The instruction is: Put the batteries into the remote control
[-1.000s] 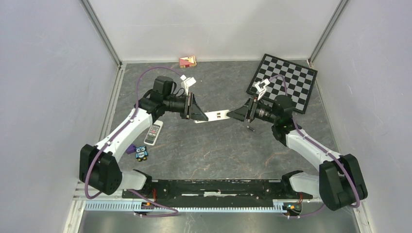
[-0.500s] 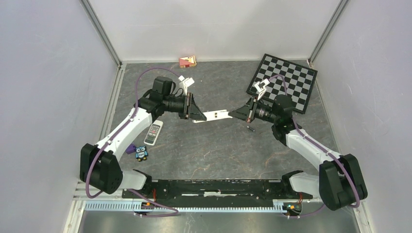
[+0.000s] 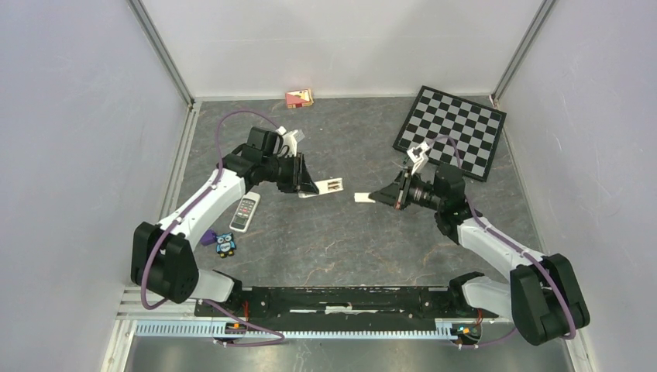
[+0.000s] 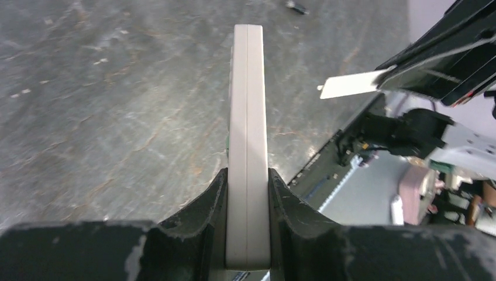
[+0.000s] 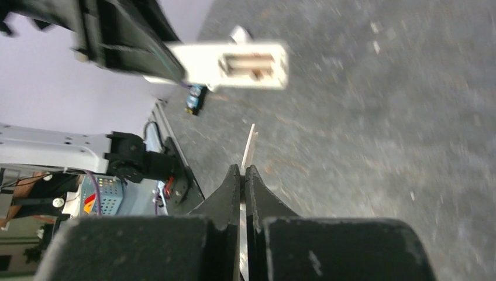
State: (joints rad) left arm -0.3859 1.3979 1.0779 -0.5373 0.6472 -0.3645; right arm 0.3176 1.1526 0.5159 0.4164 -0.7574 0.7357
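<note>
Your left pincer (image 3: 310, 186) is pinching a slim white plastic remote control (image 3: 331, 186) by its front and back faces. The remote sticks straight out past the fingertips, held above the grey stone-patterned desk (image 3: 341, 248). An open rectangular battery recess (image 5: 252, 64) shows at the remote's free end, facing the right wrist camera.

Your right pincer (image 3: 381, 197) is pressed together on a thin flat white plastic cover plate (image 3: 362, 198). The plate juts out from the fingertips toward the remote, and the two are apart, with a gap between them.

One small dark cylindrical battery (image 4: 297, 7) lies on the desk beyond the remote's free end, slightly right of the left pincer's line. Behind the left pincer, beneath that arm, a second white remote with buttons (image 3: 245, 211) lies flat on the desk.
</note>
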